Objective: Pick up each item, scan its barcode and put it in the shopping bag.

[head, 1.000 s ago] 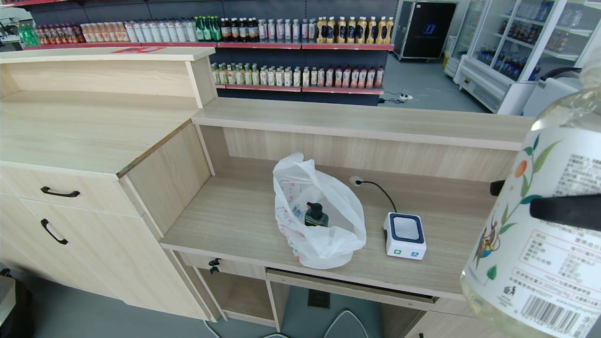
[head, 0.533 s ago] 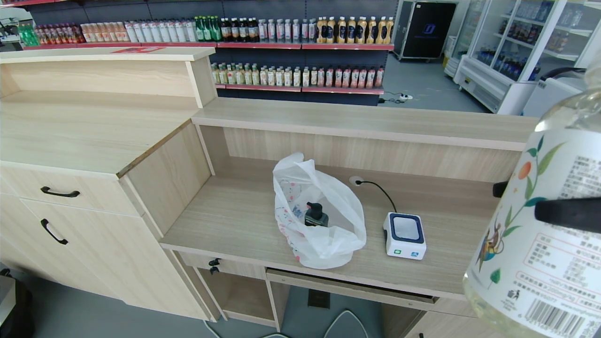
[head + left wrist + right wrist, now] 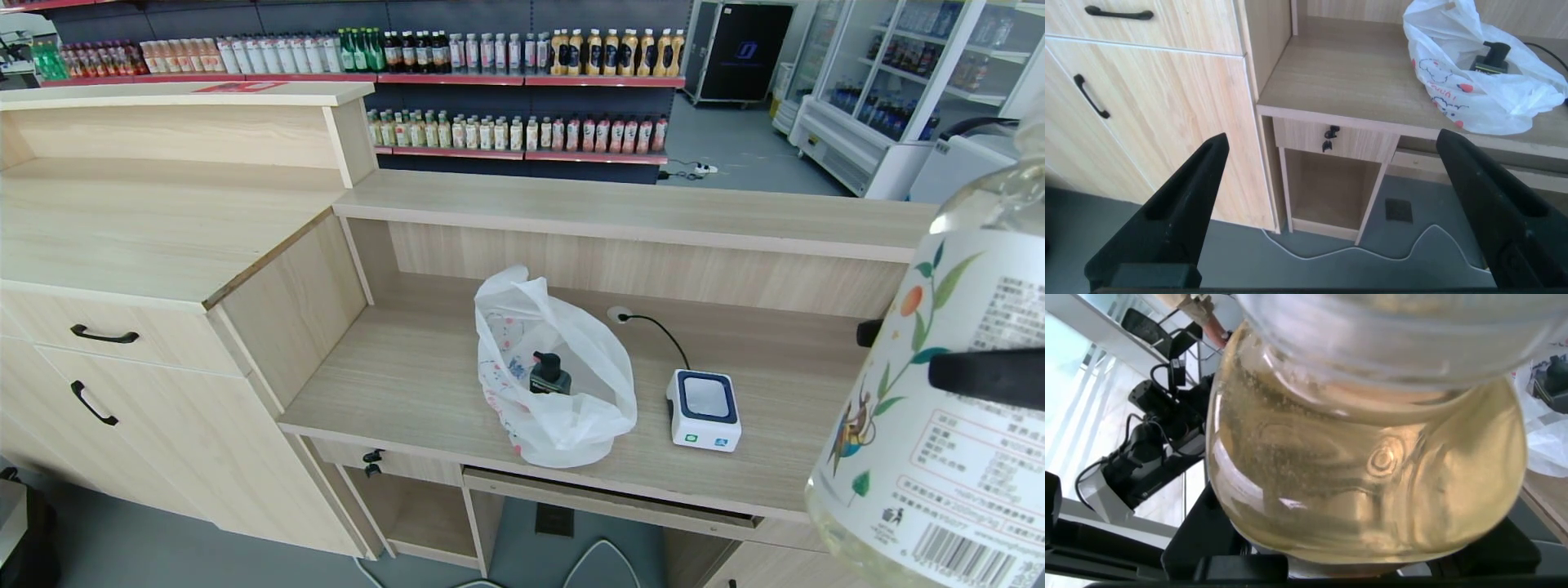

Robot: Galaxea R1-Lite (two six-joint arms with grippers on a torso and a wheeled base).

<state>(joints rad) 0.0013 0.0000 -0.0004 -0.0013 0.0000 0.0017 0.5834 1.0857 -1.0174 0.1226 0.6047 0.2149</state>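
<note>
- Right gripper point(image 3: 898, 353) clamps the clear plastic bottle of pale-yellow liquid point(image 3: 939, 441), up right of the white square scanner point(image 3: 704, 408).
- Left gripper point(image 3: 1331, 147) hangs released, fingers apart.

Clear bottle point(image 3: 939, 425), pale yellowish liquid inside, white label with leaf-and-fruit print, barcode at lower end. Up in air off right end of counter point(image 3: 408, 384), roughly upright, slight tilt. White shopping bag point(image 3: 571, 408) with red cartoon print sits mid-counter near front edge, slumped, mouth open. Dark pump bottle point(image 3: 549, 376) upright inside it. Scanner point(image 3: 705, 408), white box with dark-rimmed window facing up, just right of bag near front edge, black cable point(image 3: 661, 331) running toward back wall.
</note>
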